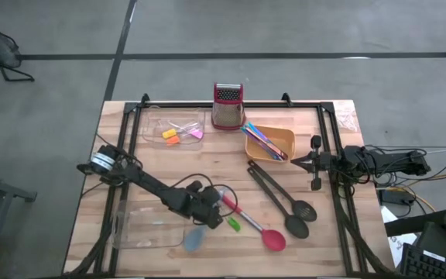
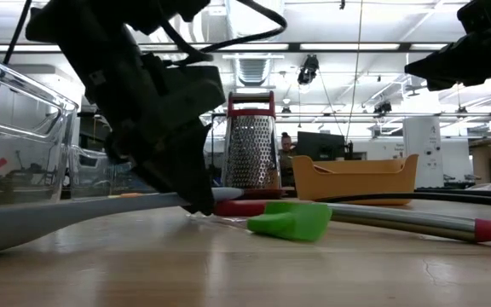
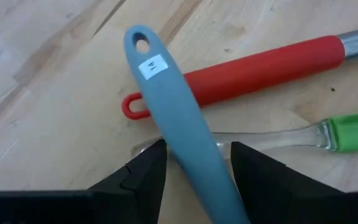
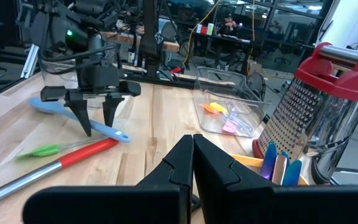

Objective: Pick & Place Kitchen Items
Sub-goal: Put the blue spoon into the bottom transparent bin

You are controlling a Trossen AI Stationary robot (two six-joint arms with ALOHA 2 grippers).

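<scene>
Wooden table (image 1: 207, 159): two black spoons, one slotted, left claw (image 3: 194, 163) apart astride one spatula (image 3: 179, 124).

My wooden table (image 1: 207, 159) stands on a grey concrete floor (image 1: 53, 93) crossed by dark seams. Beyond its far edge I look into a workshop: long ceiling lights (image 2: 348, 47), monitors and cluttered desks (image 4: 229, 43), cables hanging from above.

Red-topped box grater (image 1: 228, 106) upright at the bench's far edge, centre. Orange bowl (image 1: 279, 139) just beside it toward the right. Clear tray (image 1: 159, 124) near the far-left corner, another clear tray (image 1: 147, 229) at the near-left corner.
</scene>
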